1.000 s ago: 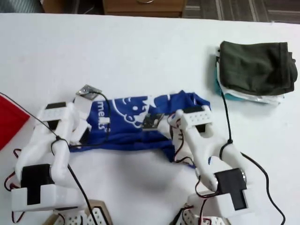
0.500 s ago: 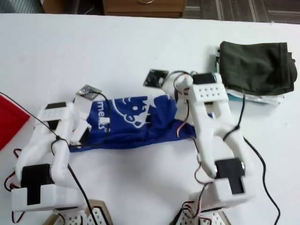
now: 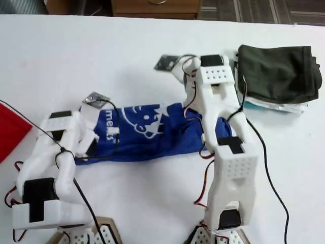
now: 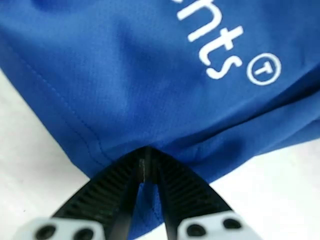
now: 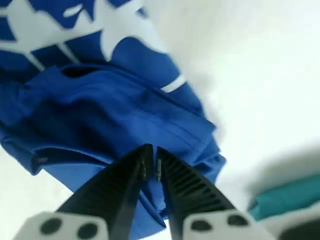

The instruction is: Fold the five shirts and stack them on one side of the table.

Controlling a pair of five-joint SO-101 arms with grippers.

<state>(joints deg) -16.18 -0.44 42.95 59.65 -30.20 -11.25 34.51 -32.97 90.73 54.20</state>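
Mid-fold: blue shirt is lying as a narrow band on the desk. Left gripper: jaws are pinching its hem. Right gripper: jaws are hanging nearly closed, seemingly empty, above the other end. Next, probably: regrasp, fold across, carry to the shirt stack.

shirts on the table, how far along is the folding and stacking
Done: a dark green shirt tops the stack, teal cloth beneath. In hand: the blue shirt, folded into a strip, left gripper shut on one end, right gripper shut at the other. Left: finishing and stacking it, then the red cloth at the table edge.
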